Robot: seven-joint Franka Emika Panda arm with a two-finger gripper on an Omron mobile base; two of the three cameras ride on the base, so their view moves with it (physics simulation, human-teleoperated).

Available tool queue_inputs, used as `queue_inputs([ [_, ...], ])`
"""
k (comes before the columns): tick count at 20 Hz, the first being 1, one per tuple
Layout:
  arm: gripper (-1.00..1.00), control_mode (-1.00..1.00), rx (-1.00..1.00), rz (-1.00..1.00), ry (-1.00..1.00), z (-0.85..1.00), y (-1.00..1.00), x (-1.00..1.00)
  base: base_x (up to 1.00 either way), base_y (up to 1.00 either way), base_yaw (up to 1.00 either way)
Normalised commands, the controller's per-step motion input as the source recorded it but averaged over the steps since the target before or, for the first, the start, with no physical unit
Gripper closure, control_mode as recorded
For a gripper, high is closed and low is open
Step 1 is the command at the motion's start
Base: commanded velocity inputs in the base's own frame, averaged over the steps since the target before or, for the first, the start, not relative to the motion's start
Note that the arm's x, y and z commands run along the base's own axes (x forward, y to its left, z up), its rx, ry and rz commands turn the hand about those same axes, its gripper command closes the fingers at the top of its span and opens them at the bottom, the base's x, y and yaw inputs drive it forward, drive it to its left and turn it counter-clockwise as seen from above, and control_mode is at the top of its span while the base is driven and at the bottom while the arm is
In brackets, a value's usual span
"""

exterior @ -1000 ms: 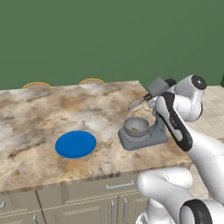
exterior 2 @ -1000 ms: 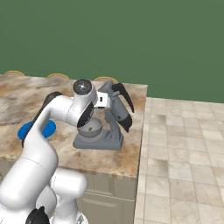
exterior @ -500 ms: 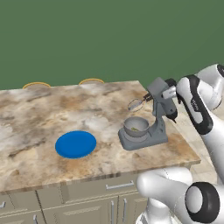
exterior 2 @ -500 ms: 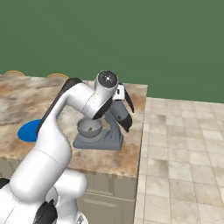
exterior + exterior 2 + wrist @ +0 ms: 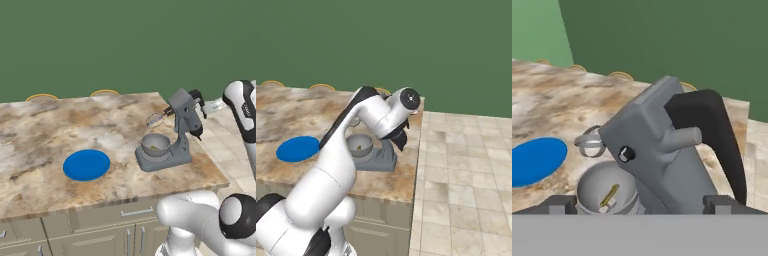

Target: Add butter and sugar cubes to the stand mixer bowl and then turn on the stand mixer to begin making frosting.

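- Stand mixer (image 5: 172, 135) is seen right of centre in the left base view, on the marble counter (image 5: 45, 130); head is tilted back, wire whisk (image 5: 155, 119) is raised clear above the bowl.
- In the right base view the stand mixer (image 5: 383, 155) is seen at centre, largely covered by the white arm; its flat base is visible below the arm.
- In the hand view the stand mixer (image 5: 662, 150) is seen at centre, head up close, with the black curved lever (image 5: 717, 135) arching down the right side.
- Stand mixer bowl (image 5: 155, 145) is seated on the mixer base, just left of the column; it is also seen at (image 5: 359, 145) and at lower left centre of the hand view (image 5: 607, 192).
- Butter (image 5: 610, 195) is seen lying inside the bowl as a thin yellow-tan stick, leaning on the wall.
- Sugar cubes (image 5: 612, 203) are seen as a pale speck touching the lower end of the butter, inside the bowl; the count cannot be told.
- Blue plate (image 5: 86, 164) is seen at lower left of centre in the left base view, well apart from the mixer; also seen at (image 5: 298, 148) and at the left edge of the hand view (image 5: 534, 160).
- Gripper (image 5: 639, 205) is seen at the bottom edge of the hand view: fingertips (image 5: 559, 204) are spread wide, one at each side of the mixer head, nothing is held between them.
- Contact between the fingers and the mixer cannot be told.
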Motion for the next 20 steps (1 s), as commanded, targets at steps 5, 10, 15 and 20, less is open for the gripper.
queue_inputs([
  [5,-1.0,-1.0,0.03,0.18,-0.13,0.08,-0.4,0.29,0.0,0.0,0.0],
  [10,-1.0,-1.0,0.05,0.15,-0.07,0.17,-0.34,0.37,0.0,0.0,0.0],
  [15,-1.0,-1.0,0.04,0.2,-0.03,0.08,-0.18,0.24,0.0,0.0,0.0],
  [20,-1.0,-1.0,0.01,0.22,0.0,0.0,-0.03,0.28,0.0,0.0,0.0],
])
